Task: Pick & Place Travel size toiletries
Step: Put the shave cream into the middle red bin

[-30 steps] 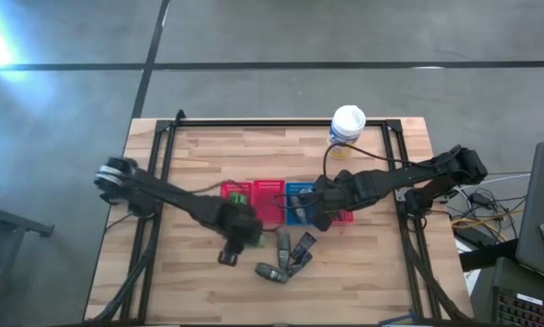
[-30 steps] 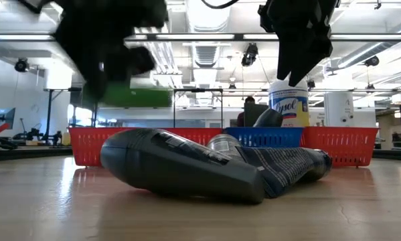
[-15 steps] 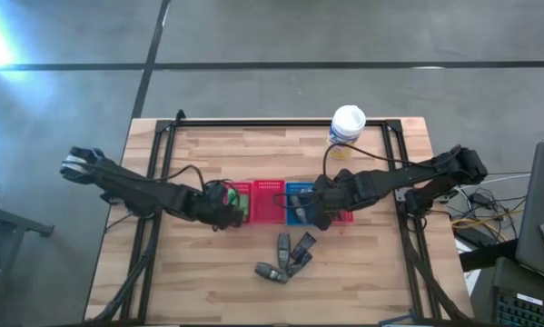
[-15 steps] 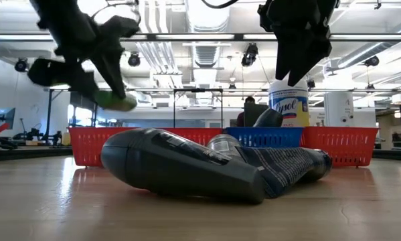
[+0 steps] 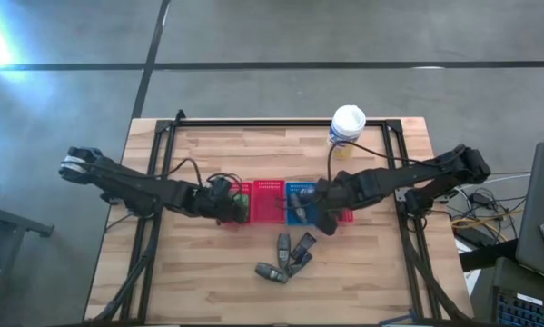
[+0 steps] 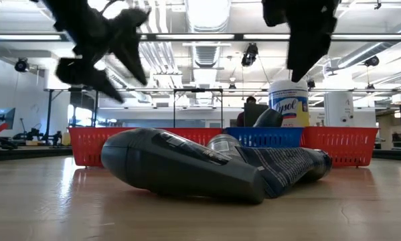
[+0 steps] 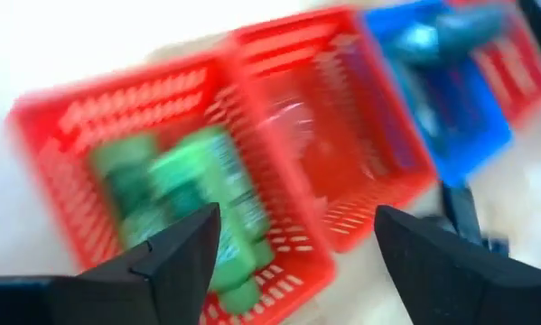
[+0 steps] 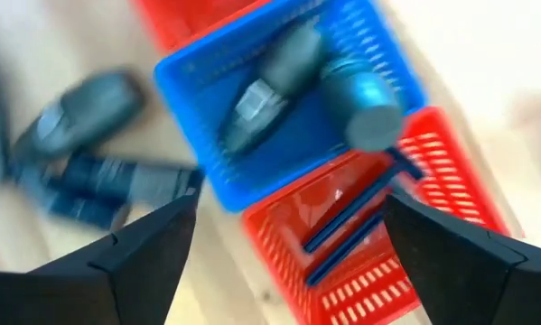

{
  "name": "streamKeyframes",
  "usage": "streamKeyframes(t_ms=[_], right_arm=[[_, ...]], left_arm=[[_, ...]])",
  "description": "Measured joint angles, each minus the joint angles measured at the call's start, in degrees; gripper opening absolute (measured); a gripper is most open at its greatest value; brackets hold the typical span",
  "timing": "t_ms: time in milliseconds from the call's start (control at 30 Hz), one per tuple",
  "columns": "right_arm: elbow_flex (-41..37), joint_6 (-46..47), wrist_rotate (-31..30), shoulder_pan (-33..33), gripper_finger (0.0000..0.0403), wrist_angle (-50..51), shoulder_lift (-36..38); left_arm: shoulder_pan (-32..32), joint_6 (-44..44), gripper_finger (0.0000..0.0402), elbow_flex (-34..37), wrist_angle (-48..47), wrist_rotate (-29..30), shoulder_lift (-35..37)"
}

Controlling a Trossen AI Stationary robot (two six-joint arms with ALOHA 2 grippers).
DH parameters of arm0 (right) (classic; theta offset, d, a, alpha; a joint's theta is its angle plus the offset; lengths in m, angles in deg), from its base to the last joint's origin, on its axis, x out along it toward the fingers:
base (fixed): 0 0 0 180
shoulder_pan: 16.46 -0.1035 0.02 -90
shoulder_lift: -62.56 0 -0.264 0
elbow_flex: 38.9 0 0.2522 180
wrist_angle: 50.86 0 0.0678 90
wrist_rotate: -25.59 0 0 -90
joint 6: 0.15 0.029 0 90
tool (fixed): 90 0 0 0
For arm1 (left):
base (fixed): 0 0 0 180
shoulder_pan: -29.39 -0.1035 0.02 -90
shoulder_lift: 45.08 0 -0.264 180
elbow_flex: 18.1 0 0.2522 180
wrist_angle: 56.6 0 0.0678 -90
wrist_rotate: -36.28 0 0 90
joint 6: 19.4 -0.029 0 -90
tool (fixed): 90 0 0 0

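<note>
Over the leftmost red basket, mid-frame in the high view, left claw hangs spread wide and empty; green toiletries lie in that basket below it. Right claw also spread wide, empty, above the blue basket holding grey tubes; black sticks in the adjoining red basket. Loose grey tubes and dark packets clustered on the wooden surface, lower centre; white canister stands upper right.

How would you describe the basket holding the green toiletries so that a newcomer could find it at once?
Across the middle of the wooden table runs a row of small mesh baskets. Take the red basket at the left end of that row, under the left gripper. Unlike its neighbours, it alone holds bright green pieces.
</note>
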Motion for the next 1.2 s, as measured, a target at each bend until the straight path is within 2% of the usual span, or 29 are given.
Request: streamKeyframes(t_ms=[67, 167, 233, 300, 433, 567, 800, 1000, 1200], right_arm=[[-0.04, -5.0, 2.28, -1.29, 0.0346, 0.0, 0.04], [-0.26, -14.47, 3.86, -4.28, 0.0338, -0.04, -0.22], [-0.43, -21.24, 4.23, -6.45, 0.0332, -0.29, -0.42], [-1.17, -28.55, 4.93, -8.42, 0.0327, -1.98, -0.41], [-3.91, -38.16, 5.77, -11.68, 0.0316, -8.21, -0.44], [-7.74, -39.83, 11.72, -14.13, 0.0303, -17.62, -0.4], [-11.48, -41.67, 12.27, -18.68, 0.0279, -29.08, -4.32], [-6.54, -39.65, 11.72, -18.95, 0.0255, -29.05, -13.55], [0.55, -36.99, 5.77, -18.94, 0.0232, -23.0, -20.63]], left_arm=[[0.68, -13.89, 0.0297, -1.36, 1.73, -2.84, 0.01], [2.36, -33.57, 0.0292, -2.71, 2.43, -10.36, -0.11], [3.42, -42.06, 0.0291, -2.69, 2.29, -13.73, -0.21], [4.05, -46.67, 0.0291, -2.08, 2.22, -15.23, -0.22], [4.27, -48.31, 0.0292, -0.73, 1.55, -16.05, -0.22], [4.25, -47.93, 0.0289, -0.11, 0.76, -16.05, -0.24], [4.27, -49.22, 0.0287, -0.11, 0.54, -16.07, -0.24], [4.27, -51.9, 0.0287, -0.09, 0.52, -16.14, -0.26], [4.38, -54.57, 0.0287, -0.09, 0.39, -17.43, -0.26]])
